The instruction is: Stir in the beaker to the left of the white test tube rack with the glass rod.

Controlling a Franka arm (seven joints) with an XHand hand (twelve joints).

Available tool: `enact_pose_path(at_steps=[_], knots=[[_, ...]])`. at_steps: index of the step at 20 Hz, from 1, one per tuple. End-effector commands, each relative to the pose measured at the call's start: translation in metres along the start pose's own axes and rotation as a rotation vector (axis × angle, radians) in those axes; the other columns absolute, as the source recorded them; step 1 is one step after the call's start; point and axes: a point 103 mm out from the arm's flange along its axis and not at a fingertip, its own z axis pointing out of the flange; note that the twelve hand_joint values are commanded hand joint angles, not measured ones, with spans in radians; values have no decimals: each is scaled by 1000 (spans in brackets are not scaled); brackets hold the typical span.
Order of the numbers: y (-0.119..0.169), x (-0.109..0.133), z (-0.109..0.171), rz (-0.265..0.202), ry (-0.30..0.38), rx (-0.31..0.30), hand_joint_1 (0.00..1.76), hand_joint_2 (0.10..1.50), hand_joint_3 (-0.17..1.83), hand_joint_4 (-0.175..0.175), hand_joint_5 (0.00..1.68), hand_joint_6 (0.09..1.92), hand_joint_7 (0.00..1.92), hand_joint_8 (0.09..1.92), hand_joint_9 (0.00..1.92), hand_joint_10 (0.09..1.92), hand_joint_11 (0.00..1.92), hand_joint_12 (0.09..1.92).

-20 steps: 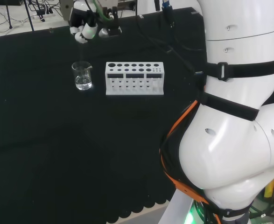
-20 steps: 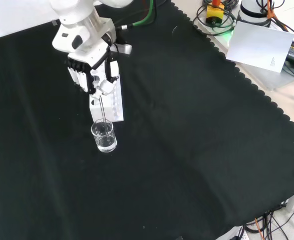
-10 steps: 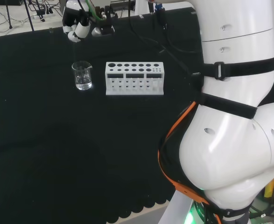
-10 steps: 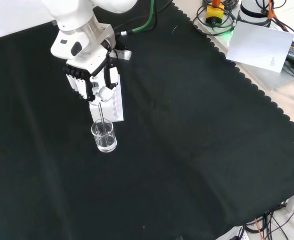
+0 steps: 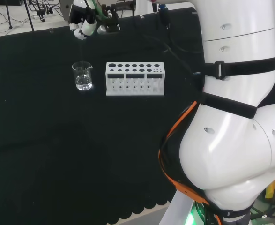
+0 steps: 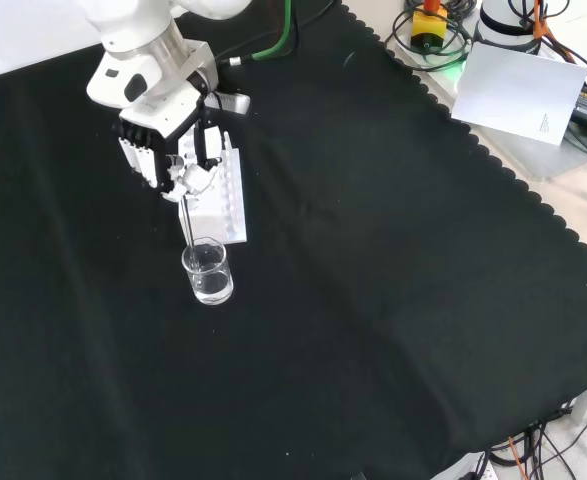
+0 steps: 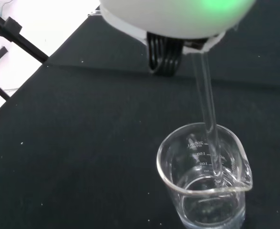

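A clear glass beaker (image 5: 83,77) (image 6: 208,272) (image 7: 204,178) with a little clear liquid stands on the black cloth, left of the white test tube rack (image 5: 135,78) (image 6: 222,202) in the head view. The hand (image 5: 84,26) (image 6: 167,160) hovers above the beaker, its fingers curled round the top of a thin glass rod (image 6: 187,222) (image 7: 208,124). The rod hangs down from the hand, and its lower end is inside the beaker, near the liquid.
The arm's big white links (image 5: 235,117) stand at the head view's right. A white sheet (image 6: 521,95) and cables lie beyond the cloth's scalloped edge at the front view's upper right. Cables and stands (image 5: 39,9) sit past the cloth's far edge.
The hand has moved slightly to the left in the front view, moving the rod along while its lower end stays in the beaker.
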Motion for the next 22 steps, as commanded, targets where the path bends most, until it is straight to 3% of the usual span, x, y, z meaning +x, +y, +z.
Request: enact_pose_path(at_steps=[1, 5, 12, 22], knots=[[-18, -3, -2, 29, 0, -1, 1322, 593, 854, -175, 1116, 791, 1289, 990, 1594, 938, 1390, 1072], [-18, 7, 1, 22, -5, 8, 1322, 593, 854, -175, 1115, 792, 1289, 990, 1595, 938, 1390, 1073], [-1, 39, 4, -32, -1, 9, 1321, 593, 855, -175, 1115, 793, 1289, 991, 1595, 939, 1390, 1072], [7, 1, -2, 5, 5, 0, 1322, 594, 854, -175, 1114, 793, 1288, 993, 1595, 940, 1389, 1073]])
